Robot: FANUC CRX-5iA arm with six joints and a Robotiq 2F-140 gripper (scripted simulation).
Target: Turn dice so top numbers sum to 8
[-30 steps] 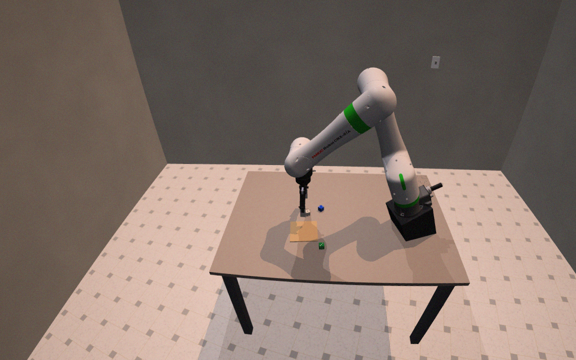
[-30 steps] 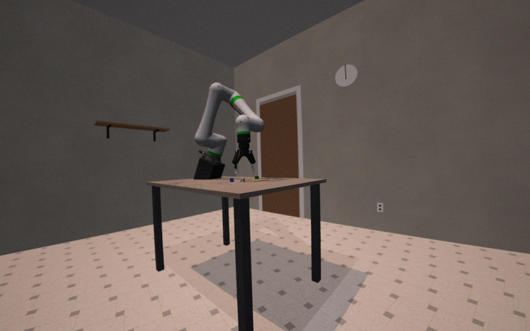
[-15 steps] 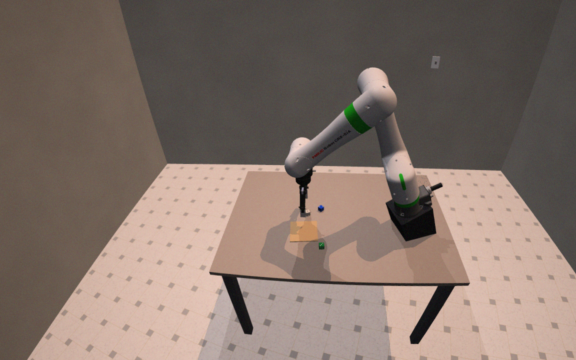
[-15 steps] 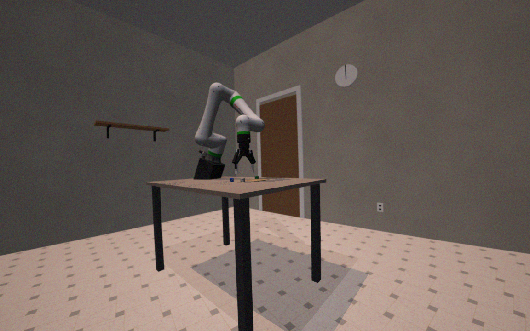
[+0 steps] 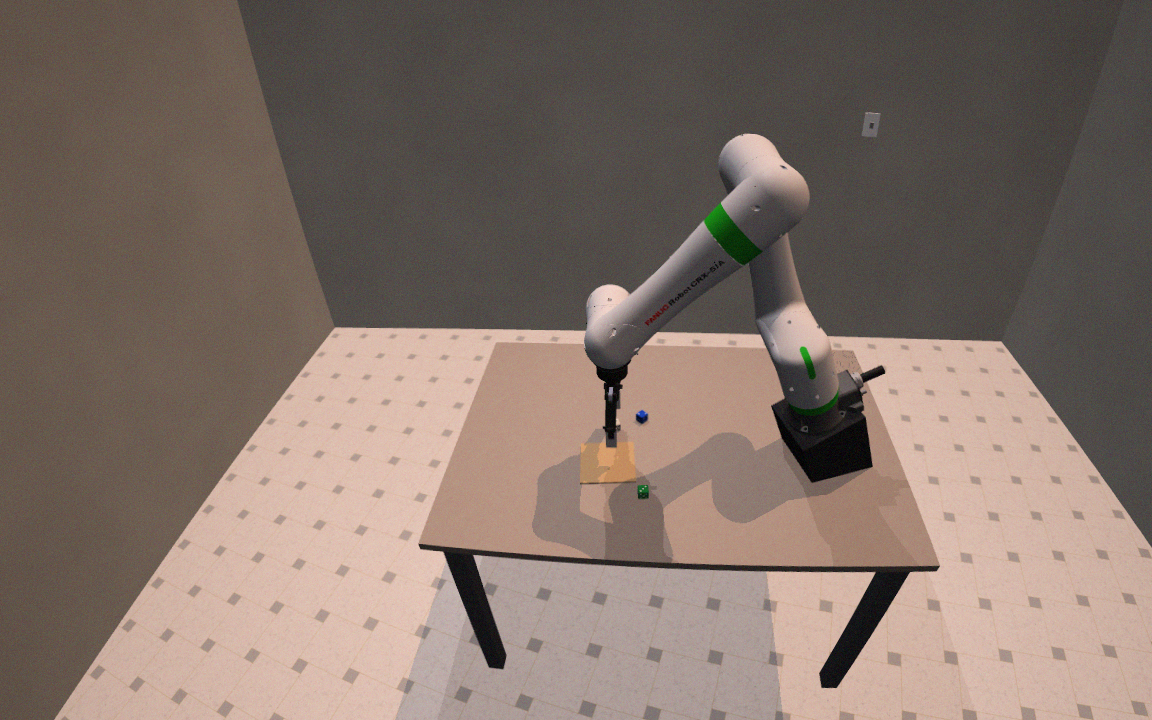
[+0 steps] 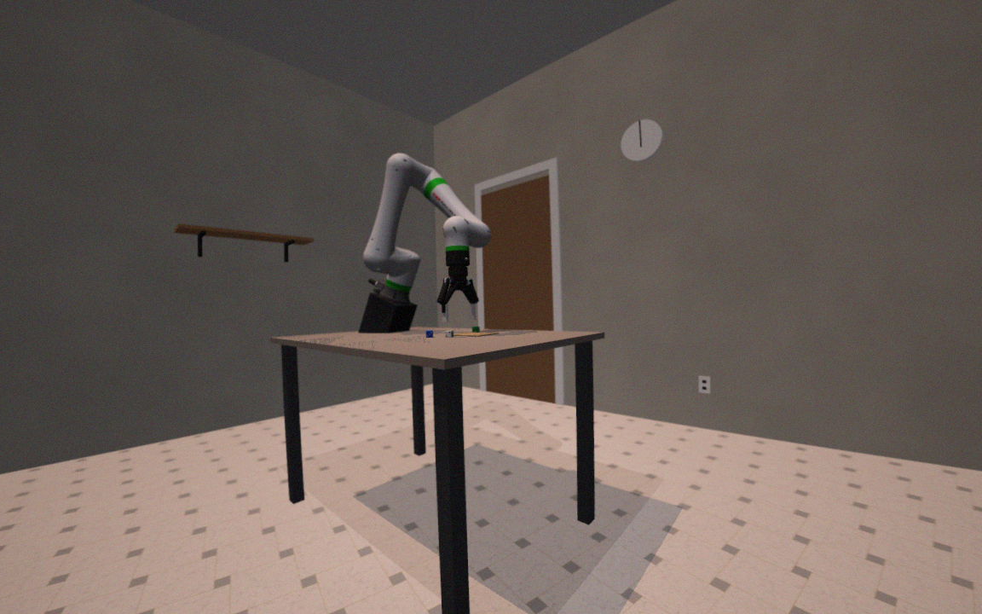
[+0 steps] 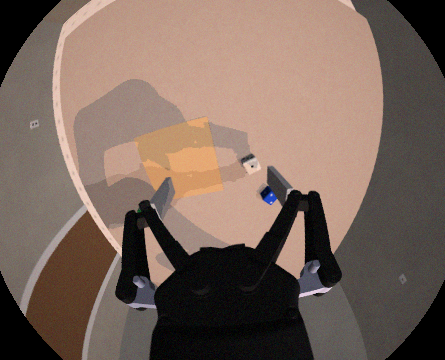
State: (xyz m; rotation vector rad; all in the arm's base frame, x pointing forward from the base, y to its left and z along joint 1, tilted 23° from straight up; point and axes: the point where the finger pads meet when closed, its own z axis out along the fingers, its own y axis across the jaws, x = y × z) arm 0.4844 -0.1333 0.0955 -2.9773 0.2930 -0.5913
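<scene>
Three dice off one mat point(image 7: 181, 164), tool point(image 7: 218, 188) open

This looks like a plain room in a home, bare and windowless in these views. It has a tiled floor point(image 6: 708, 518) with small dark diamonds, a brown door point(image 6: 519, 290) in a white frame, a round wall clock point(image 6: 640, 140), a wooden shelf point(image 6: 243, 235) on brackets and wall sockets point(image 6: 703, 383). In the middle stands a table point(image 6: 441, 350) on dark legs, with a white and green robot arm point(image 5: 705, 259) bolted to its top.
</scene>
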